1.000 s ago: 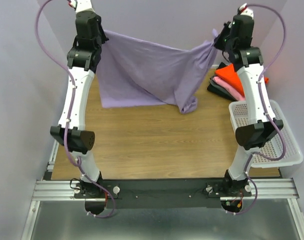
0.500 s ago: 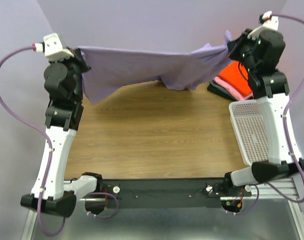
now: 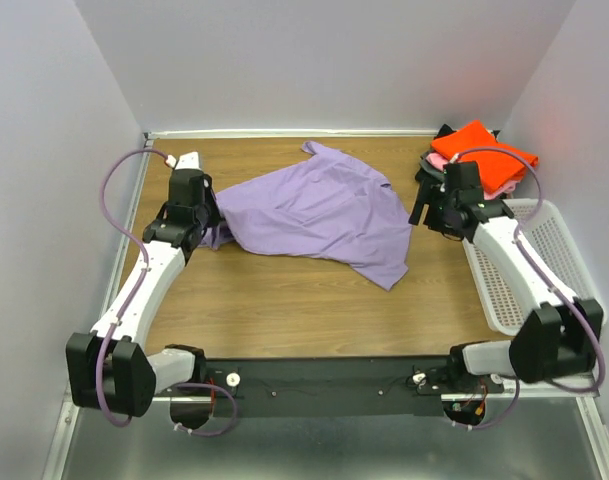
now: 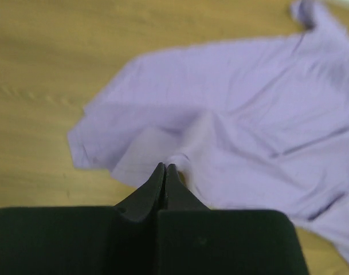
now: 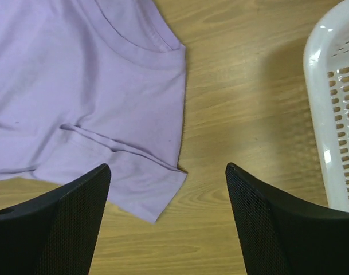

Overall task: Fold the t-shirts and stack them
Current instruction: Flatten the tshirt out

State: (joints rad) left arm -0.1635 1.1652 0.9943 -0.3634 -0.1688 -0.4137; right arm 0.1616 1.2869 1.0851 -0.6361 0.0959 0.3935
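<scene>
Large lavender-purple cloth t-shirt (image 3: 319, 215) spread rumpled on far-centre of wooden worktop (image 3: 284, 300). Left gripper (image 3: 208, 232): fingers together, pinching raised fold at shirt's left edge. Right gripper (image 3: 421, 208): fingers apart, holding nothing, over bare worktop just right of shirt's sleeve, left of white plastic mesh basket (image 3: 559, 250).

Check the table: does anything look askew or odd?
The lavender t-shirt lies diagonal and wrinkled rather than flat, and one edge is bunched where the left gripper pinches it with shut fingers. The right gripper is open, off the cloth.
</scene>
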